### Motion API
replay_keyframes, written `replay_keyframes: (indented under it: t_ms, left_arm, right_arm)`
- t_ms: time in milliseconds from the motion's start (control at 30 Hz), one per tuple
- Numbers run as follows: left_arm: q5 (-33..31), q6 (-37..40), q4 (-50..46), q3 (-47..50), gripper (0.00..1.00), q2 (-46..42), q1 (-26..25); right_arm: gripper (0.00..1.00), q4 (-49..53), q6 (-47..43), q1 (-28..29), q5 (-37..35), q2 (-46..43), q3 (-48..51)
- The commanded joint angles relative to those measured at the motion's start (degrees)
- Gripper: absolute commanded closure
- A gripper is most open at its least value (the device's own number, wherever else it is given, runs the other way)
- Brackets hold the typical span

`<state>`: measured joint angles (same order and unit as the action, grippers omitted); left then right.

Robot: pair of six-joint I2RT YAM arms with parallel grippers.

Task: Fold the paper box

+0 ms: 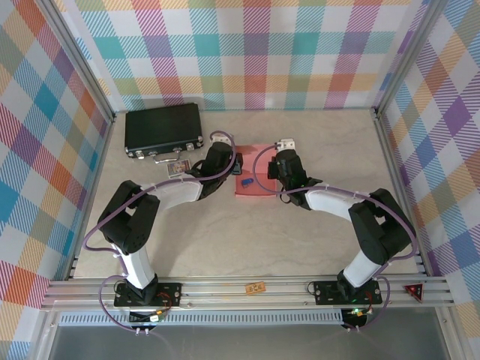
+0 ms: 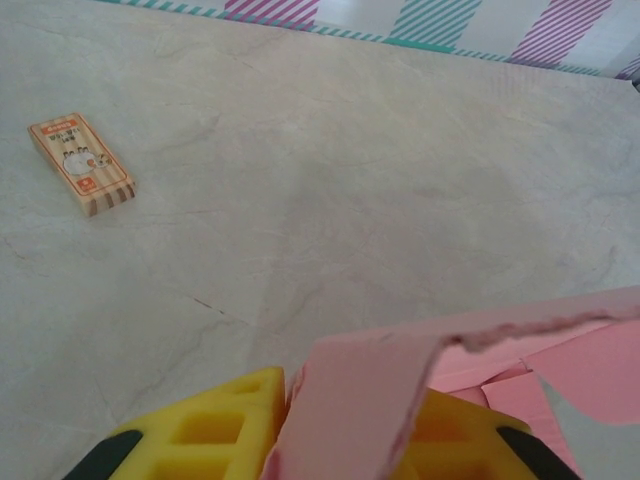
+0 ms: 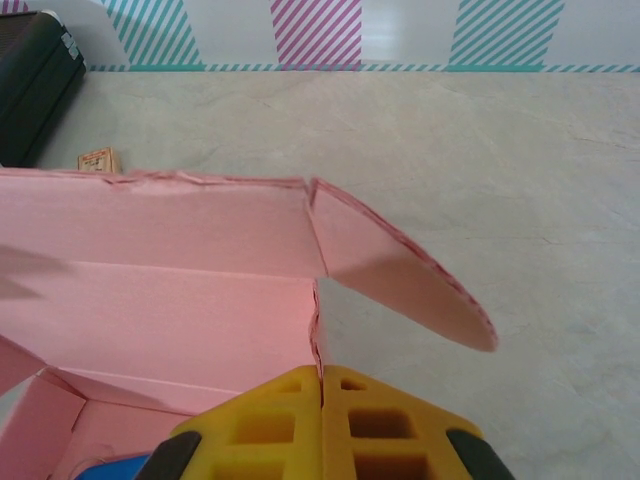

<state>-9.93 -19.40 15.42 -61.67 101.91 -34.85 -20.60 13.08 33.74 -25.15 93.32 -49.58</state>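
With your left pincer [image 2: 335, 420] partly open around a flap and your right pincer [image 3: 322, 388] nipped onto a wall of the salmon-pink thin-card paper box [image 1: 251, 193] on the tabletop [image 1: 247, 240], pulling unevenly could tear or crumple it.

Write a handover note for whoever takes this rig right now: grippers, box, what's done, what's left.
Left gripper: partly open around a raised flap of the box.
Right gripper: shut, apparently pinching the box's wall edge at a corner.
Box: mid-table, between both grippers. Case is at far left, with the block near it.
Done: one long wall stands up; a rounded end flap sticks outward.
Left: raise the other walls, tuck the flaps, close. A blue item lies inside.
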Motion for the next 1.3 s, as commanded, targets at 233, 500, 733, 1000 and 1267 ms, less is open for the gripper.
replay_keyframes:
  t_ms: [233, 500, 733, 1000, 1267]
  left_arm:
    - [-2.28, -4.35, 0.74, 2.89, 0.73, -4.03, -1.25]
    - [-3.99, -5.23, 0.22, 4.00, 0.70, -5.21, -1.60]
    - [-5.18, -4.23, -1.94, 4.43, 0.69, -6.20, -1.67]
    - [-4.55, -4.37, -2.74, 4.98, 0.75, -6.64, -1.62]
    - [-2.20, -2.66, -0.74, 5.00, 0.82, -5.98, -1.62]
  right_arm:
    - [0.98, -2.65, 1.55, 1.02, -1.57, -0.53, 1.11]
    - [0.99, -2.55, 1.52, 1.23, -2.58, -0.52, 1.41]
    - [0.99, -2.04, 1.05, 1.25, -3.09, -0.95, 1.54]
    - [0.99, -1.62, 1.24, 1.32, -3.26, -0.95, 1.51]
    - [0.99, -1.39, 1.34, 1.38, -3.06, -0.87, 1.48]
